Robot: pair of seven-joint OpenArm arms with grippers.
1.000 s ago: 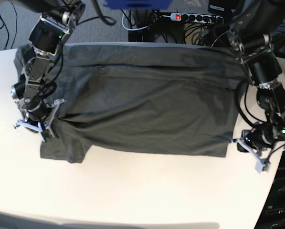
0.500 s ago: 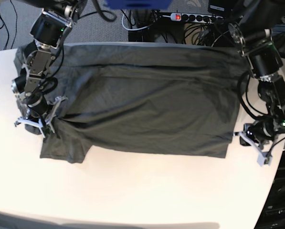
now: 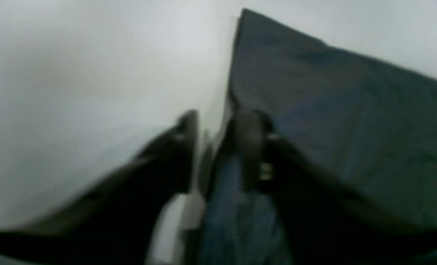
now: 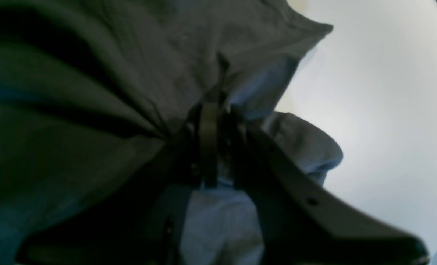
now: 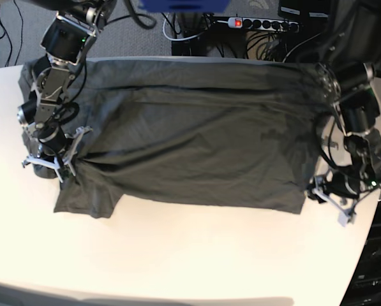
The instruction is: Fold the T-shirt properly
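I'm mid-fold on the T-shirt [image 5: 196,153]: right gripper [image 4: 218,121] fingers pinch its fabric, left gripper [image 3: 213,129] fingers parted at the hem corner, so next I regrip there.

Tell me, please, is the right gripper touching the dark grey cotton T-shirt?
Touching: the right wrist view shows the right gripper with its jaws pinched shut on a bunched fold of the T-shirt.

Right gripper [image 5: 48,167] low at end of bent arm, jaws pinched tight on shirt [image 5: 196,146] fabric. Left gripper [image 5: 330,201] angled down, jaws parted, one finger [image 3: 253,143] on shirt edge, other off it.
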